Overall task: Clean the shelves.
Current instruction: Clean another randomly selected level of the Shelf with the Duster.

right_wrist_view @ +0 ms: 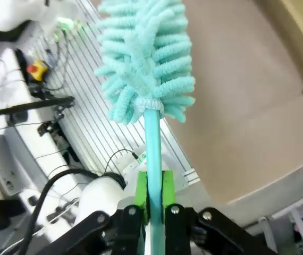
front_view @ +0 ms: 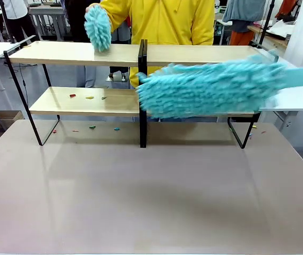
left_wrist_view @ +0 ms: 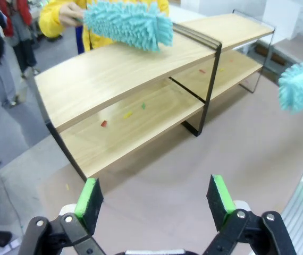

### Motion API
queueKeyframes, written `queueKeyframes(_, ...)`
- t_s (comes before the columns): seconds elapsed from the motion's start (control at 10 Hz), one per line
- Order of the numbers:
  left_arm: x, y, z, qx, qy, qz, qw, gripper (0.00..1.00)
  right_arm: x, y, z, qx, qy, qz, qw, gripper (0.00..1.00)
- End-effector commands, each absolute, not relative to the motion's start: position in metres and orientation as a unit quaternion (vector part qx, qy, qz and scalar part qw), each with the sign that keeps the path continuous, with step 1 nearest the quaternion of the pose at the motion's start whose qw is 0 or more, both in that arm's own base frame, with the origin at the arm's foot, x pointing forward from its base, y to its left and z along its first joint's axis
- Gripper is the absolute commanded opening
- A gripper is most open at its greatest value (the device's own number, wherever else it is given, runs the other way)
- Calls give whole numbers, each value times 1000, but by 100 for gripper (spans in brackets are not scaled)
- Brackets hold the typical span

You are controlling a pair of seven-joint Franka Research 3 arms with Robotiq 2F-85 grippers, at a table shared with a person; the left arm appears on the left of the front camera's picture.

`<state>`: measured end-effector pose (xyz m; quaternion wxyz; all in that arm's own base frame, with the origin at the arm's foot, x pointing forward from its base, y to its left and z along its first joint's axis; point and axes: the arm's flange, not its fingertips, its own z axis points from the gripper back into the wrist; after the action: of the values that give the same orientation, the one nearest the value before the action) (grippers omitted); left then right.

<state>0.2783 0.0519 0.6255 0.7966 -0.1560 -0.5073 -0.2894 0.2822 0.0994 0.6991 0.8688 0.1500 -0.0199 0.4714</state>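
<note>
The shelves (front_view: pixel 77 53), two light-wood boards on a black frame, stand across the far half of the table. My right gripper (right_wrist_view: pixel 152 194) is shut on the thin handle (right_wrist_view: pixel 152 141) of a teal fluffy duster (right_wrist_view: pixel 146 53). That duster (front_view: pixel 210 87) is blurred and lies across the right bay, over the lower board. A person in yellow holds a second teal duster (front_view: pixel 98 29) on the top board of the left bay. My left gripper (left_wrist_view: pixel 155 199) hangs open above the table, facing the shelves (left_wrist_view: pixel 125 74), with nothing between its pads.
Small coloured scraps (front_view: pixel 89 98) lie on the lower board of the left bay, and several more (front_view: pixel 92 127) on the grey table (front_view: pixel 151 191) under it. White tables (front_view: pixel 295 98) stand beside both ends of the shelves.
</note>
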Motion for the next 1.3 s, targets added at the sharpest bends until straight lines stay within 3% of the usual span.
queueKeyframes(0.0,279,53,626,-154,-508,-292,796,100,290,160,675,125,-57,437,889,12)
queueKeyframes(0.2,279,53,626,-154,-508,-292,796,100,303,250,636,46,-142,343,927,12)
queueKeyframes(0.3,279,53,626,-154,-508,-292,796,100,301,280,622,44,-172,334,926,12)
queueKeyframes(0.4,279,53,626,-154,-508,-292,796,100,298,286,616,35,-106,379,918,12)
queueKeyframes(0.6,279,53,626,-154,-508,-292,796,100,296,261,640,79,-141,371,915,12)
queueKeyframes(0.7,279,53,626,-154,-508,-292,796,100,295,293,616,63,-138,371,916,12)
queueKeyframes(0.8,279,53,626,-154,-508,-292,796,100,289,288,622,65,-183,320,927,12)
queueKeyframes(1.2,279,53,626,-154,-508,-292,796,100,325,358,590,23,-192,238,952,12)
